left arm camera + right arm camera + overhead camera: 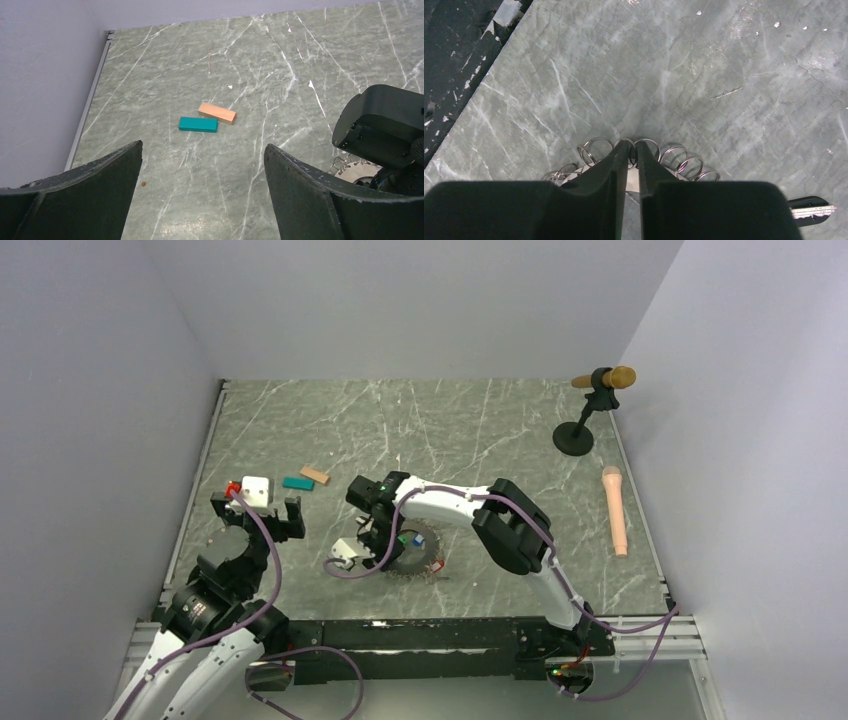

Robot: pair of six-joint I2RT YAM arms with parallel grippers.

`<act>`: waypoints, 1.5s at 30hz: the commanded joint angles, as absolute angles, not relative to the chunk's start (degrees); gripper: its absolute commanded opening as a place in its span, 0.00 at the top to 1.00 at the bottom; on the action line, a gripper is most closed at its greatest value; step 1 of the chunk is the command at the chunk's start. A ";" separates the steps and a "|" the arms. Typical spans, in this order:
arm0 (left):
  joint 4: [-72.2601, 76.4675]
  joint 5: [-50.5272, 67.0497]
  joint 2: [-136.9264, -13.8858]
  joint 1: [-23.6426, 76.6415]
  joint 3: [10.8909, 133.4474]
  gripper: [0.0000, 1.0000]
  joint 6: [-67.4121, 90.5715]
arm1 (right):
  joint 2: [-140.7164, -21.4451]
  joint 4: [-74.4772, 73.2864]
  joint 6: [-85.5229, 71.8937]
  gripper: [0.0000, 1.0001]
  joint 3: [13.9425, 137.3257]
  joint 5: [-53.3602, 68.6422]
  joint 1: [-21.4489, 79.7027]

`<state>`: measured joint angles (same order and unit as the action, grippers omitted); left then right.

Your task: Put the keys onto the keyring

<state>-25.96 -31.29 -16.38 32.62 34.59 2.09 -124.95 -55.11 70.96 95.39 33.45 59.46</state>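
Observation:
The keyring (422,562) is a dark loop edged with small wire rings, lying on the table near its front middle. Keys with green (403,537), blue (417,538) and red (437,564) heads lie on or against it. My right gripper (393,543) is down on its left edge. In the right wrist view the gripper (633,146) has its fingertips (624,150) pinched on one ring of the keyring (676,156), and a black-headed key (811,210) lies at lower right. My left gripper (203,146) is open, empty and hovering over bare table, also seen from the top (257,515).
A teal block (298,483) and a tan block (315,475) lie left of centre, also in the left wrist view (198,124) (217,112). A black round-based stand (574,438) holds a microphone-like object at back right. A peach handle (615,510) lies at right. Walls enclose the table.

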 commanded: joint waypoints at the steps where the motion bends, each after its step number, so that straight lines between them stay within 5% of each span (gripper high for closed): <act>1: -23.90 -30.52 -16.97 32.13 34.54 0.05 0.92 | -123.71 -57.99 72.68 0.88 97.38 34.03 59.80; 4: -23.79 -30.29 -17.08 32.02 34.52 0.04 0.83 | -122.90 -58.80 72.96 1.00 97.57 34.47 59.74; 20: -22.31 -24.88 -17.41 31.64 34.20 0.05 0.70 | -113.19 -57.93 67.41 1.00 95.67 43.92 55.89; 26: -19.30 -11.96 -19.21 31.66 32.80 0.02 -0.56 | -107.91 -53.74 63.85 1.00 90.50 51.33 49.78; 29: -17.18 -1.66 -21.94 31.68 32.33 0.09 6.02 | -104.93 -50.45 60.89 1.00 87.85 56.17 45.82; 35: 3.12 18.20 -25.98 31.77 22.53 0.41 25.58 | -99.89 -41.01 51.58 1.00 81.88 62.55 39.27; 40: 24.64 22.29 -27.61 32.64 10.17 0.41 36.34 | -99.27 -36.34 45.84 1.00 79.84 66.22 36.50; 45: 32.50 19.80 -34.28 37.32 8.87 0.40 31.06 | -99.51 -33.28 41.73 1.00 79.02 67.65 35.85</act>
<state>16.21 18.11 -30.70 34.06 7.92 30.98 -101.25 -38.98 46.74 79.29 61.78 36.14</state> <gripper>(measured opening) 0.594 0.019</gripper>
